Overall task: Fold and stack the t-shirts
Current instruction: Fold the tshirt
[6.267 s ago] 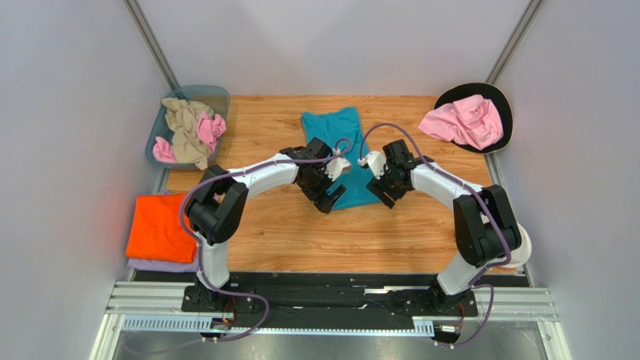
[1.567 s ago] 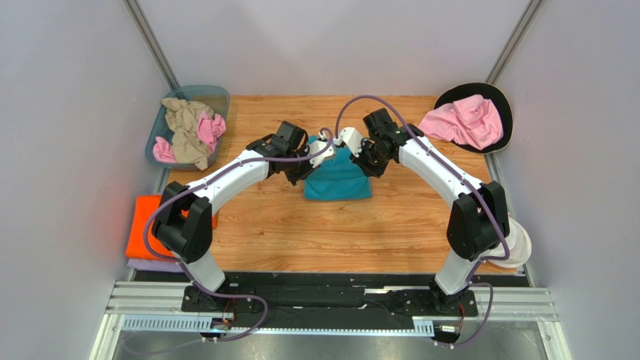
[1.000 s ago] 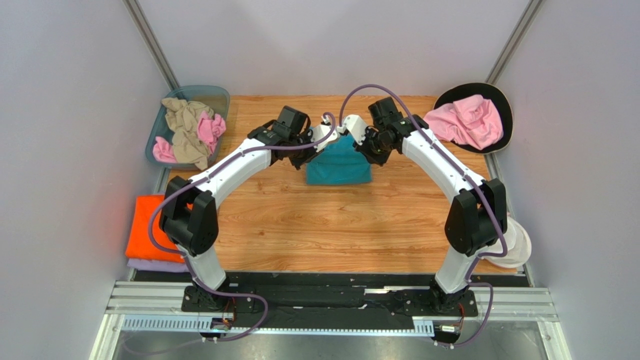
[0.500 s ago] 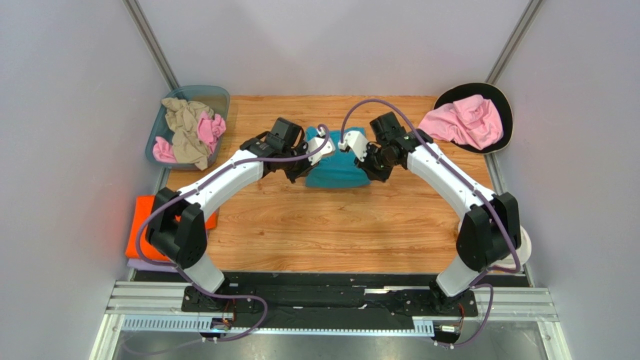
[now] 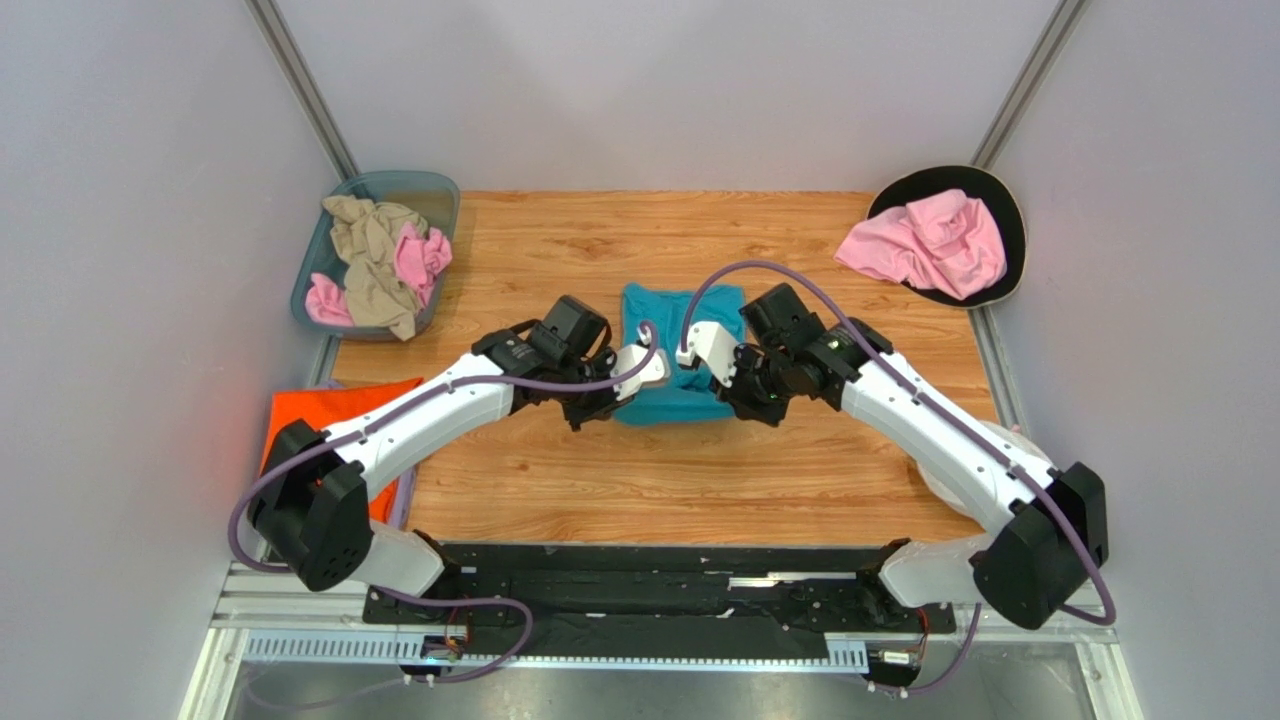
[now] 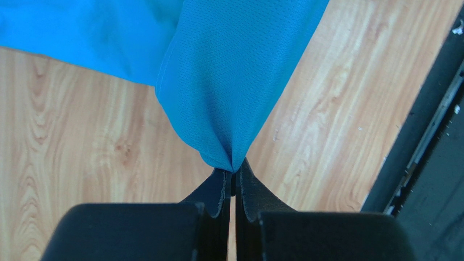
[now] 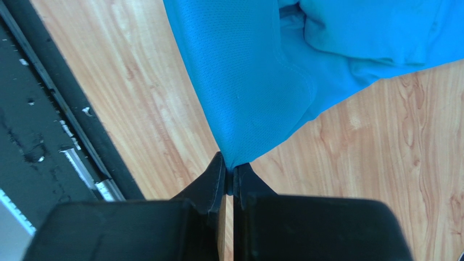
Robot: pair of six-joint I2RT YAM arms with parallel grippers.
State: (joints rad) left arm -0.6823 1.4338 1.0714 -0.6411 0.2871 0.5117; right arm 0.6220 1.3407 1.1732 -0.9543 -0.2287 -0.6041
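- Since a fold needs one edge carried evenly, the left jaws and right jaws are each clamped on a corner of the teal t-shirt [image 5: 664, 312].
- Its remainder rests mid-bench [image 5: 601, 465], between them.

One teal t-shirt [image 5: 684, 312], one orange [image 5: 308, 438], one beige [image 5: 368, 248], perhaps two pink [image 5: 924, 243] [image 5: 425, 258]; one bin [image 5: 437, 185], one black tray [image 5: 1011, 210].
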